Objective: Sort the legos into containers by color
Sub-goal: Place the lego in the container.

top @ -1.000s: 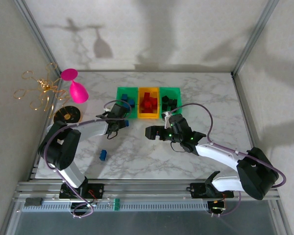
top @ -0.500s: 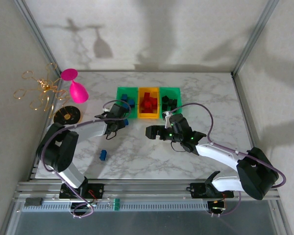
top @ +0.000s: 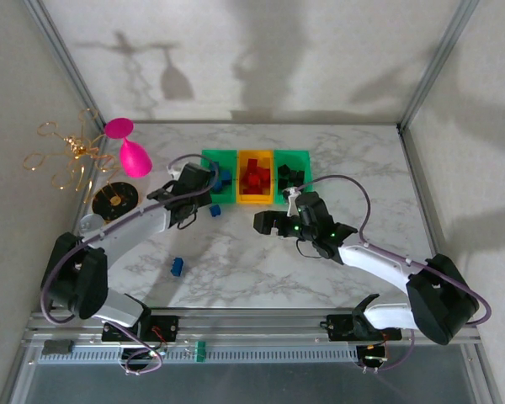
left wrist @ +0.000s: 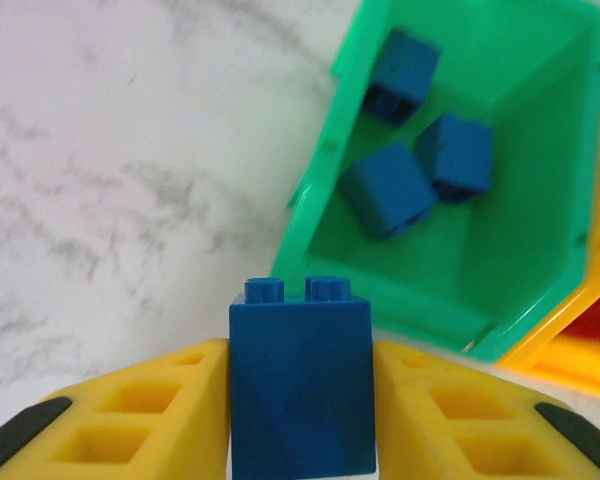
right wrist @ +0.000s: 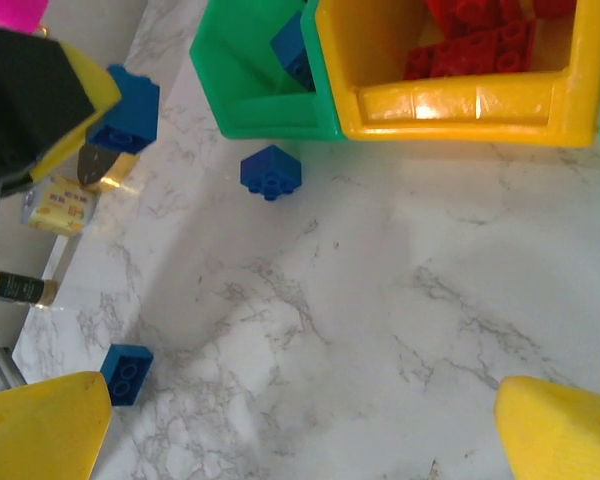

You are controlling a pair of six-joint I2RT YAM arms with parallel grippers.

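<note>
The left fingers (left wrist: 130, 410) clamp a blue brick (left wrist: 302, 390) upright, just beside the left green bin (left wrist: 400, 270), which holds three blue bricks (left wrist: 385, 188). The right fingers (right wrist: 40, 430) stand wide apart above the table (right wrist: 380, 300), gripping nothing.

Left gripper (top: 200, 185) sits at the near-left corner of the left green bin (top: 219, 153). Right gripper (top: 265, 224) hangs over the marble table (top: 362, 168), near the orange bin (top: 255, 201). One blue lego (top: 215, 210) lies just before the bins, and a second blue lego (top: 177, 266) lies well apart.

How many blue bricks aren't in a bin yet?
3: one brick in the left tool, one on the table by the left green bin, one farther from it. More may be hidden.
</note>
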